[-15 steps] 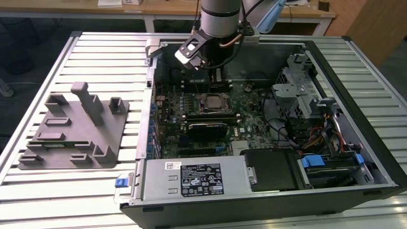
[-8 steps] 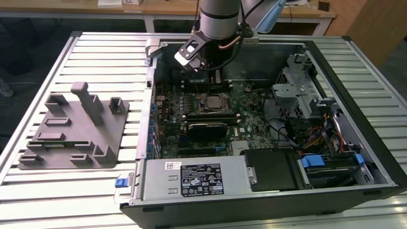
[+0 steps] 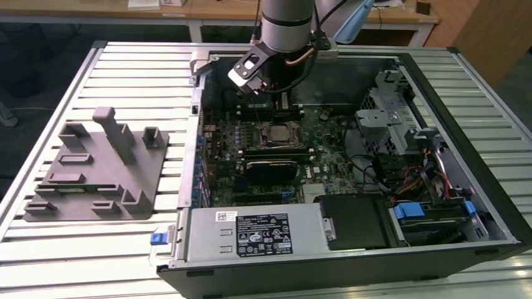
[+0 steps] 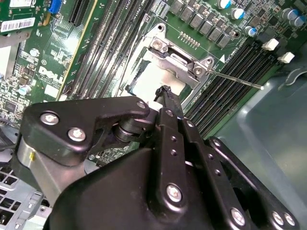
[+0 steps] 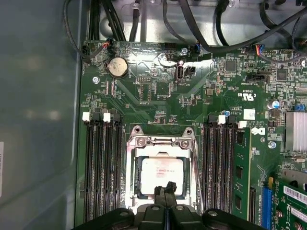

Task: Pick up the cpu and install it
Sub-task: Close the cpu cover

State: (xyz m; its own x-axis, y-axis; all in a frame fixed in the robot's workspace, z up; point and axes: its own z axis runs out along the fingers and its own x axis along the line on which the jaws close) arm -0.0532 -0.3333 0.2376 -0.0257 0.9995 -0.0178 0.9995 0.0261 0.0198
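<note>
Right, gripper (image 5: 165, 189) first: in both wrist views the two fingers are pressed together to a single point, no gap between the jaws, and nothing is pinched in them.

Directly past that point is the cpu (image 5: 162, 175). It is seated in the socket, pale top up, showing through the window of the metal socket frame (image 5: 160, 142). The tips line up over the chip's edge on the gripper's side, about mid-width. I can't tell whether they touch it or hover just above it. The chip is square, so there's no long axis to align to, only the socket's edges.

In the second wrist view a thin lever rod (image 4: 235, 79) juts from the frame corner across the memory slots (image 4: 230, 62). My read is that it's unlatched.

Slots flank the socket on both sides, and the green motherboard (image 5: 158, 96) runs beyond them.

In the exterior view the arm (image 3: 285, 18) reaches down into the open computer case (image 3: 465, 124). The grey tray (image 3: 96, 168) sits well apart, out on the slatted table (image 3: 124, 68) at the exterior view's left.
</note>
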